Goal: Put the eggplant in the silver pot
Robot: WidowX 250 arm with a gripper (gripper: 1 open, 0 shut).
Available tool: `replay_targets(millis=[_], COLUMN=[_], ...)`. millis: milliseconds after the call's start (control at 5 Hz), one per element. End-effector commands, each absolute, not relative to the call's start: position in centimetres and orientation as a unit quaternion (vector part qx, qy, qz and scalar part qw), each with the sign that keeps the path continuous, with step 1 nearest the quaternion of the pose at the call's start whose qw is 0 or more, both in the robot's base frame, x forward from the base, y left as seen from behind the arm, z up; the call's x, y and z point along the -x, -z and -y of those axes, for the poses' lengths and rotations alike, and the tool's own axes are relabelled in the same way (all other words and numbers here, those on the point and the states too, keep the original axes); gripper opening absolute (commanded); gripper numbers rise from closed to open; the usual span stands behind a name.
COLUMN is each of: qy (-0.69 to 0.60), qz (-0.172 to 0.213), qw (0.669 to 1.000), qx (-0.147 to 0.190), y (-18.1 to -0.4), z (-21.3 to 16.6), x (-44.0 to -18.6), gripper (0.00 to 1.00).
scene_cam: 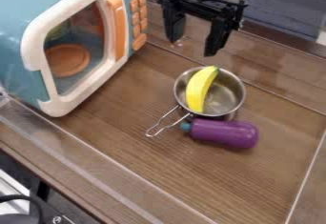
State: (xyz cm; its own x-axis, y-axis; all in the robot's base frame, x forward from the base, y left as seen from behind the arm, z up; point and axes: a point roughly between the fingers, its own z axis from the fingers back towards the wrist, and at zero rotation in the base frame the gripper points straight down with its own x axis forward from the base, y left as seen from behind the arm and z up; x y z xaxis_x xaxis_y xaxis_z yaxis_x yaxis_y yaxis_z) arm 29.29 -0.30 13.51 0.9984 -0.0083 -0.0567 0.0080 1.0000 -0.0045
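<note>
A teal and white toy microwave (71,42) stands on the wooden bench (114,142); 1 yellow banana toy (200,87) is tilted nearby.

Gripper (195,35) hung above the far part of the wooden tabletop (114,142), pointing down, fingers spread wide with nothing between them, just right of the toy microwave (71,42) that sat at the far left corner. Silver pot (212,91) stood near the tabletop's middle with a yellow banana toy (200,88) leaning inside it, wire handle toward the near edge. Eggplant (222,132) lay on its side just nearer than the pot, green cap pointing left, beside the handle.
</note>
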Motion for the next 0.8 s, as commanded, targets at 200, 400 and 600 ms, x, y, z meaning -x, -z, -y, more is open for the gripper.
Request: replay_targets(millis=[200, 400, 600], qy=[0.018, 0.035, 0.049], qz=[-0.029, -0.016, -0.007], qw=[0.999, 0.999, 0.999], qx=[0.012, 0.013, 0.012], y=[-12.4, -12.6, -13.7], z=[-0.3, 0.9, 1.2], x=[-28.8, -28.7, -28.8], gripper=[1.00, 1.00, 1.00])
